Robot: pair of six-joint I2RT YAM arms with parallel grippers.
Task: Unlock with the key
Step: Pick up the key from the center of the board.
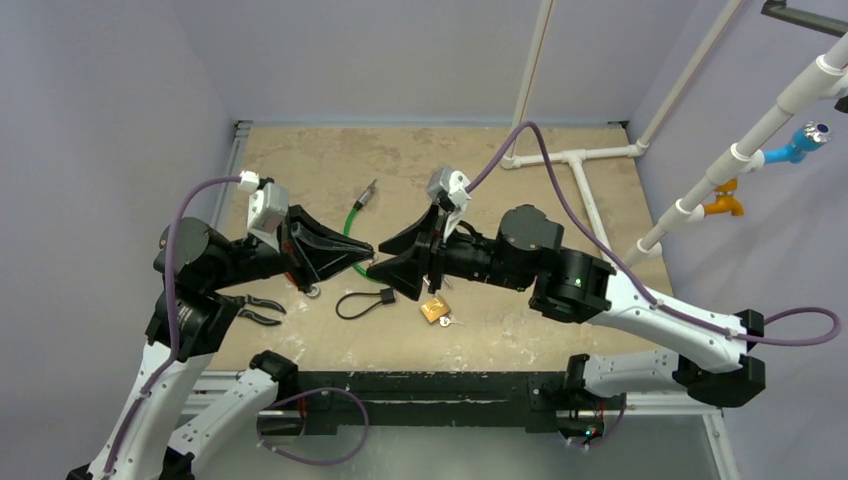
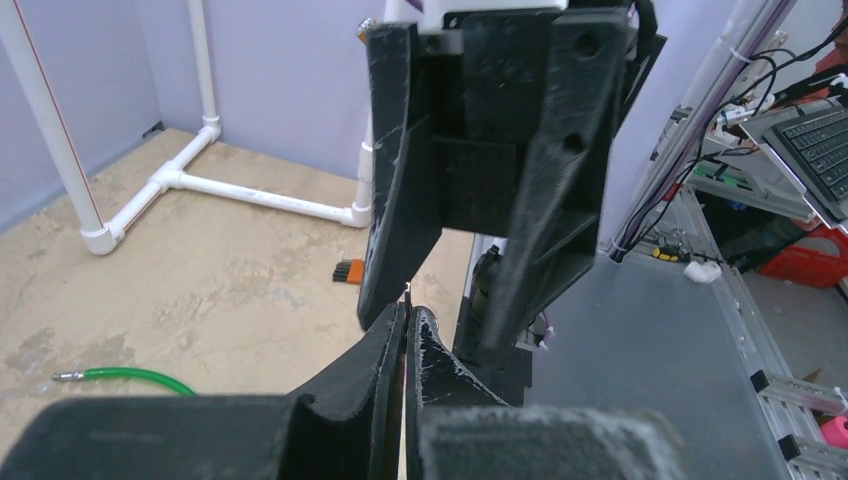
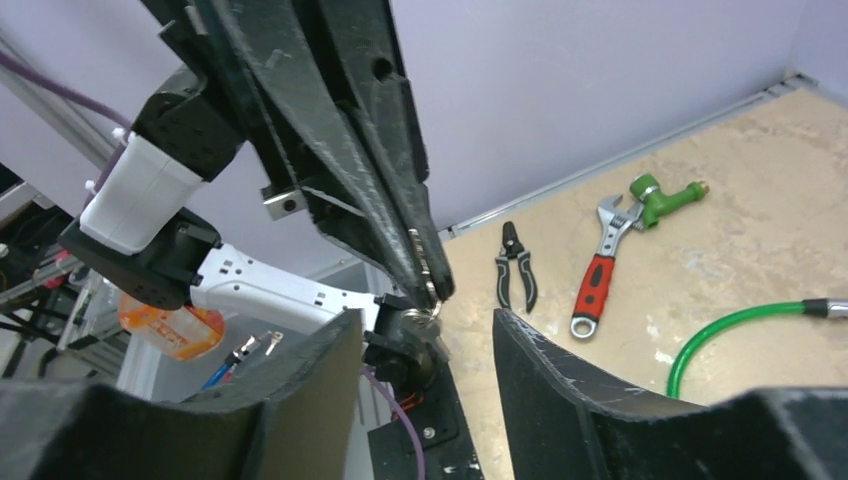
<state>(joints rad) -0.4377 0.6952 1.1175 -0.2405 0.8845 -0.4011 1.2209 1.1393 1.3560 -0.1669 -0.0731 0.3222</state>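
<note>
1. Padlock (image 1: 434, 310) is being supported by the table (image 1: 330, 160), nearest the arm bases. A small silver piece is touching its right side; what that piece is cannot be told.
2. Just left of the padlock, a black cable lock (image 1: 386, 295) is lying untouched.
3. Above the padlock and slightly left of it, the right gripper (image 1: 377, 258) is being closed from half open, with nothing gripped, its fingers straddling the left gripper's tip.
4. Farther left of the padlock, the left gripper (image 3: 432, 285) is being held fully closed on a thin metal blade, judged to be the key (image 3: 420, 255), with a ring (image 3: 420, 322) hanging beneath.
5. The key's long axis is being pointed along the closed fingers into the right gripper's gap. The right gripper is judged the nearer to the padlock, so a hand-over is seemingly being set up.
</note>
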